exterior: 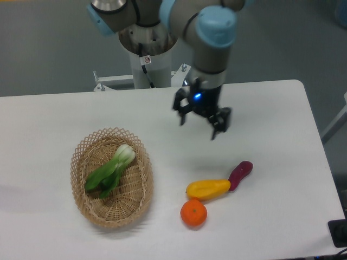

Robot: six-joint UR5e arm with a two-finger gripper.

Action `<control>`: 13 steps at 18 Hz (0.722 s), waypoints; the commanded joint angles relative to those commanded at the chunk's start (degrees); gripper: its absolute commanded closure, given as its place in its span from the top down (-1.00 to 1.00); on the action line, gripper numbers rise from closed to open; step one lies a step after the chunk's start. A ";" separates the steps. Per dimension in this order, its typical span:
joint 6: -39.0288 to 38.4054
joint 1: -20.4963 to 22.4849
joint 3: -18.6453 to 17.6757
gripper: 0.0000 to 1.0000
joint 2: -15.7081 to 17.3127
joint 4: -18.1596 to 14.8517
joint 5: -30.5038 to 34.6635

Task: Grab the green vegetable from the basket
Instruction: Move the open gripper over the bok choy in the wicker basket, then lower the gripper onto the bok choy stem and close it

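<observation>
Hanging above the white tabletop (pixel 271 108), pincer (pixel 198 126) released, fingers spread apart and gripping nothing, a small blue light glowing on the wrist just above. Lying well off to the lower left of the pincer, the green vegetable (pixel 110 170), resting inside the basket (pixel 81 195) with the pale stem end pointing up toward the far rim and the dark leaves trailing toward the near left. Sitting below and slightly right of the pincer, well apart from it, a yellow fruit (pixel 208 188) touching a purple vegetable (pixel 240 174) at one end, and an orange (pixel 193 213) just beneath the yellow fruit.
</observation>
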 joint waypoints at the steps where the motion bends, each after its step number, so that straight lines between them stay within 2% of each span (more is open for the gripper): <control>1: -1.85 -2.11 -0.09 1.00 -0.79 0.97 0.17; 6: -6.43 -9.15 -1.23 1.00 -3.43 2.03 0.35; 10: -7.22 -13.71 -2.64 1.00 -6.60 6.77 3.33; 13: -8.02 -16.18 -2.46 1.00 -8.71 7.74 6.59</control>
